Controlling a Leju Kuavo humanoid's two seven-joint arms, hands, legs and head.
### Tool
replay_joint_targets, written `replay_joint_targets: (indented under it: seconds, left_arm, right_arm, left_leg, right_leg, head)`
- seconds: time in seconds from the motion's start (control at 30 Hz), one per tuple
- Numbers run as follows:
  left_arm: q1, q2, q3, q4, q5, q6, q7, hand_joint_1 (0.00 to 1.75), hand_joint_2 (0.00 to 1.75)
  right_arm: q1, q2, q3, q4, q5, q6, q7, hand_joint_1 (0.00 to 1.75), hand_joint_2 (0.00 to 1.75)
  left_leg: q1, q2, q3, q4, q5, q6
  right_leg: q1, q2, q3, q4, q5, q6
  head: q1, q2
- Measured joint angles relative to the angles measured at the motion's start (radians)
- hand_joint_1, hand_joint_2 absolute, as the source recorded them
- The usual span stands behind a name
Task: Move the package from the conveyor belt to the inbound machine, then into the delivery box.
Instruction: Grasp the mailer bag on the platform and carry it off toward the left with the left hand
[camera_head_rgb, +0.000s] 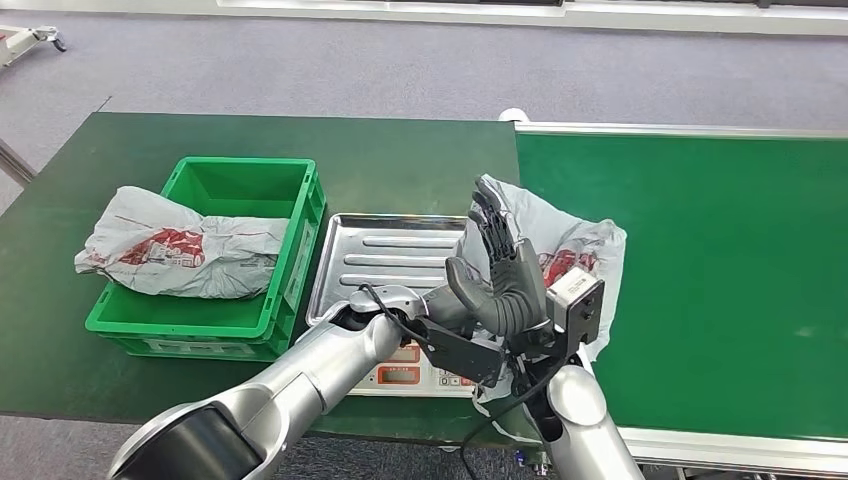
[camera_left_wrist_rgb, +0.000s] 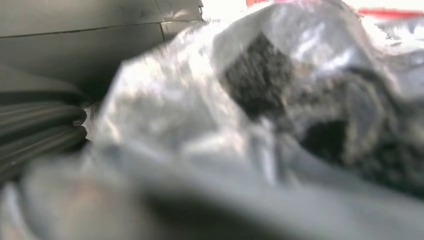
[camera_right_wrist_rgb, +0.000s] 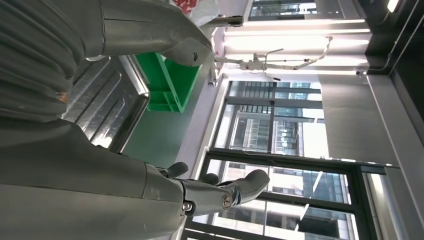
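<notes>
Right hand (camera_head_rgb: 500, 262) open, raised against package (camera_head_rgb: 585, 250) at conveyor belt (camera_head_rgb: 720, 280) edge; left hand's state impossible to tell.

A table (camera_head_rgb: 400, 150) is set left of the belt (camera_head_rgb: 720, 260). On it a crate (camera_head_rgb: 215, 330) is placed at the left, with a bag (camera_head_rgb: 180, 255) laid in it. A tray (camera_head_rgb: 385, 255) is seated just right of the crate. A package (camera_head_rgb: 585, 250) is found at the belt's left edge, behind both hands.

bench (camera_head_rgb: 120, 150): dark green top, 9 to 12 o'clock | floor (camera_head_rgb: 330, 60): grey carpet, 12 o'clock | windows (camera_right_wrist_rgb: 280, 135): tall dark-framed panes | ceiling light strip (camera_right_wrist_rgb: 295, 42): lit, bright
</notes>
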Motion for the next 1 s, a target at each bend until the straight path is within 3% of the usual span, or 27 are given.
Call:
replay_joint_targets:
  seconds: [0.2,0.37,0.6,0.8,1.0]
  left_arm:
    - [-0.033,0.017,0.0,-0.005,-0.001,0.123,0.05,1.75,1.75]
    - [-0.09,0.06,0.0,-0.049,-0.019,0.197,0.096,1.75,1.75]
    - [-0.173,0.172,0.0,-0.229,-0.02,0.187,0.17,1.75,1.75]
    - [-0.188,0.229,0.0,-0.304,-0.096,0.234,0.262,1.75,1.75]
    - [-0.191,0.259,0.0,-0.328,-0.115,0.252,0.285,1.75,1.75]
  right_arm:
    - [0.006,-0.003,0.0,0.0,0.004,0.0,0.0,0.0,1.75]
    - [0.032,-0.011,-0.001,-0.003,-0.004,0.015,-0.023,0.0,1.75]
    - [0.107,-0.018,-0.022,-0.031,-0.023,0.064,-0.043,0.0,1.75]
    - [0.153,-0.018,-0.047,-0.084,-0.01,0.067,-0.03,0.0,1.75]
    - [0.179,-0.018,-0.064,-0.121,-0.003,0.066,-0.024,0.0,1.75]
  left_leg:
    - [0.0,0.0,0.0,0.0,0.001,-0.001]
    - [0.0,0.0,0.0,0.0,0.002,-0.002]
    - [0.0,0.0,-0.001,0.0,0.002,-0.002]
    - [0.0,0.0,-0.001,0.0,0.002,-0.002]
    - [0.0,0.0,-0.001,0.0,0.002,-0.001]
  right_leg:
    - [0.0,0.001,0.0,0.0,0.0,0.0]
    - [0.0,0.0,-0.001,0.001,0.0,0.0]
    - [0.0,0.0,-0.001,0.001,0.0,-0.001]
    - [0.0,0.0,-0.001,0.001,0.0,-0.001]
    - [0.0,0.0,-0.001,0.001,0.0,-0.001]
  head:
    - [0.0,0.0]
    - [0.0,0.0]
    - [0.0,0.0]
    - [0.0,0.0]
    - [0.0,0.0]
